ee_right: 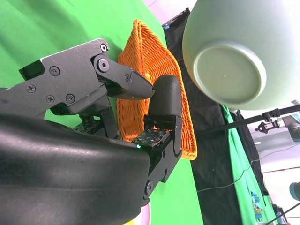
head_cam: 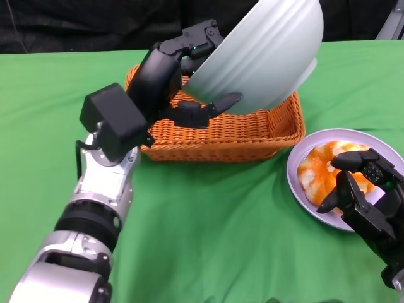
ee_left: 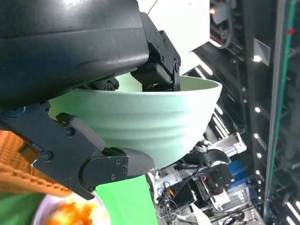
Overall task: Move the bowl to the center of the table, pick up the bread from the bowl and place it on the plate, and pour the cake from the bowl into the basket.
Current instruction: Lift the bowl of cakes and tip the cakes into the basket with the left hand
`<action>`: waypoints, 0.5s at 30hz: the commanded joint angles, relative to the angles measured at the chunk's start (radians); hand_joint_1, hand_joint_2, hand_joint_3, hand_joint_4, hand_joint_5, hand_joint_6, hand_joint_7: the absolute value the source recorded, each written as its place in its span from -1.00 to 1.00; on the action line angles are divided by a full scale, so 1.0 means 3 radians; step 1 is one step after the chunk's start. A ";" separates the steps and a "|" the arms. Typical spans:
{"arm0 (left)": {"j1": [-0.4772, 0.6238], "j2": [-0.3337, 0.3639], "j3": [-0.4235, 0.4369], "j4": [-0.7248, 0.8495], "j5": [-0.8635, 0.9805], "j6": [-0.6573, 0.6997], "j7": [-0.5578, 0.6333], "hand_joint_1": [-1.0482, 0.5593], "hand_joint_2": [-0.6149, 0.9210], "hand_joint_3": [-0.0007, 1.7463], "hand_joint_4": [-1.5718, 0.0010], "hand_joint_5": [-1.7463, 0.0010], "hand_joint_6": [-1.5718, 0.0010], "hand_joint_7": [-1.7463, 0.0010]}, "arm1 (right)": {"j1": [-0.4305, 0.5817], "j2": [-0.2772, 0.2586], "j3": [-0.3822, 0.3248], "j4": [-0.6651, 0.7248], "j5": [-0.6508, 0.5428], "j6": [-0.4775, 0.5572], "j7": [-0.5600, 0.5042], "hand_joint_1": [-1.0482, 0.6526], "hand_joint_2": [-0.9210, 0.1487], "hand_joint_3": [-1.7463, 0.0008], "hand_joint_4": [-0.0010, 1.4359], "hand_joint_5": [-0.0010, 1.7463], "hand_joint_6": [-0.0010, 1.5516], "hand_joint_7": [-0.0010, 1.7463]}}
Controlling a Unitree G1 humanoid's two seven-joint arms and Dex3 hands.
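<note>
The left hand [head_cam: 183,69] grips the pale green bowl [head_cam: 265,53] by its rim, fingers inside and outside the wall, and holds it lifted and tipped steeply over the orange wicker basket [head_cam: 252,129]. In the head view the bowl's outer wall faces the camera and covers most of the basket's back half, so the basket's contents cannot be seen; whether the cake is in the bowl or the basket cannot be told from these views. The right wrist view shows the bowl's round foot from below, above the far end of the basket.

The bread [head_cam: 322,170], orange and white, lies on the lilac plate [head_cam: 300,189] just right of the basket, the plate's rim near the basket's front right corner. The right hand [head_cam: 366,196] hovers over the plate's right part with fingers curled loosely and apart, holding nothing; it hides part of the bread and plate.

The green tablecloth [head_cam: 221,233] lies bare in front of the basket and to its left, giving open room between the two arms. The left forearm [head_cam: 95,208] crosses the left foreground. Behind the table hangs a dark backdrop [head_cam: 76,25]. No writing or label can be read on anything.
</note>
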State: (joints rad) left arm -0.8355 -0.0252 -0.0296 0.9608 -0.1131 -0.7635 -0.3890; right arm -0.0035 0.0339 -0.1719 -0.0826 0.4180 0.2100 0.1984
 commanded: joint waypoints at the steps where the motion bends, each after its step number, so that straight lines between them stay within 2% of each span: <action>1: 0.0031 -0.0051 0.0088 -0.0114 -0.0099 0.0130 -0.0033 0.10 0.71 -0.01 0.11 -1.00 0.22 -0.81 | 0.0009 -0.0021 -0.0018 0.0009 0.0005 -0.0019 -0.0012 0.06 -0.58 -0.02 -0.04 0.97 -0.21 0.66; 5: 0.0013 -0.0186 0.0237 -0.0106 -0.0351 0.0594 -0.0179 0.10 0.77 -0.07 0.17 -1.00 0.24 -0.79 | 0.0018 -0.0030 -0.0014 0.0036 -0.0012 -0.0072 0.0026 0.05 -0.58 -0.03 -0.04 0.99 -0.21 0.67; 8: 0.0000 -0.0235 0.0329 -0.0091 -0.0467 0.0839 -0.0298 0.09 0.74 -0.03 0.18 -1.00 0.26 -0.84 | 0.0019 -0.0031 -0.0010 0.0053 -0.0019 -0.0091 0.0027 0.05 -0.58 -0.04 -0.04 1.00 -0.20 0.68; 10: -0.0013 -0.0253 0.0385 -0.0074 -0.0530 0.0987 -0.0396 0.11 0.63 0.16 0.15 -1.00 0.26 -0.89 | 0.0018 -0.0030 -0.0011 0.0064 -0.0007 -0.0094 0.0035 0.05 -0.58 -0.05 -0.05 1.00 -0.21 0.68; 15: -0.0054 -0.0318 0.0532 -0.0060 -0.0656 0.1296 -0.0484 0.14 0.51 0.33 0.08 -1.00 0.23 -0.94 | 0.0022 -0.0043 -0.0010 0.0095 -0.0030 -0.0128 0.0053 0.03 -0.57 -0.05 -0.06 1.00 -0.23 0.69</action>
State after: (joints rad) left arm -0.8350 -0.1209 0.1123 0.9508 -0.2866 -0.3862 -0.5244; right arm -0.0026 0.0337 -0.1679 -0.0604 0.4124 0.1895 0.2092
